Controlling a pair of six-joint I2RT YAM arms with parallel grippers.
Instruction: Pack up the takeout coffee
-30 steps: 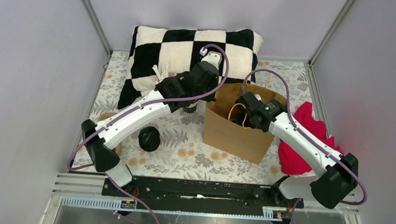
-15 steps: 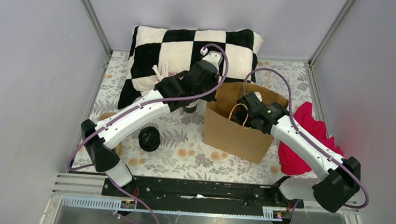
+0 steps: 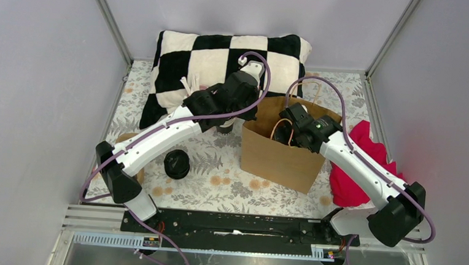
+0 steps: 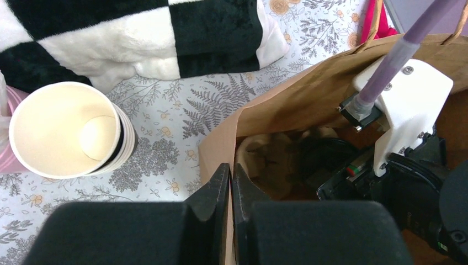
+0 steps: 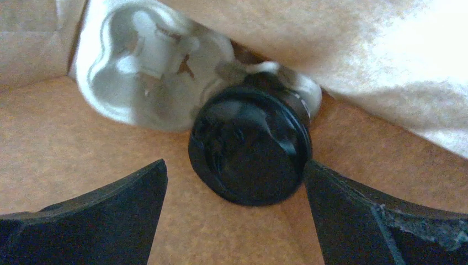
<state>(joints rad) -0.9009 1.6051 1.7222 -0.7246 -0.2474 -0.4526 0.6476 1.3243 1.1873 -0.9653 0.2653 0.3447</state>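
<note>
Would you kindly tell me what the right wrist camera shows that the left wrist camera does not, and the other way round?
Only the right wrist view: the open right end effector on either side of the lidded coffee cup.

Only the left wrist view: the stack of lidless cups, the checkered pillow, the floral tablecloth, and the left end effector shut on the rim of the paper bag.

Both: the brown inside of that bag, with the lidded coffee cup and its pale moulded carrier.

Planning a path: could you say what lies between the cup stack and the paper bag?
Only bare flowered tablecloth, right up to the paper bag; left wrist view.
</note>
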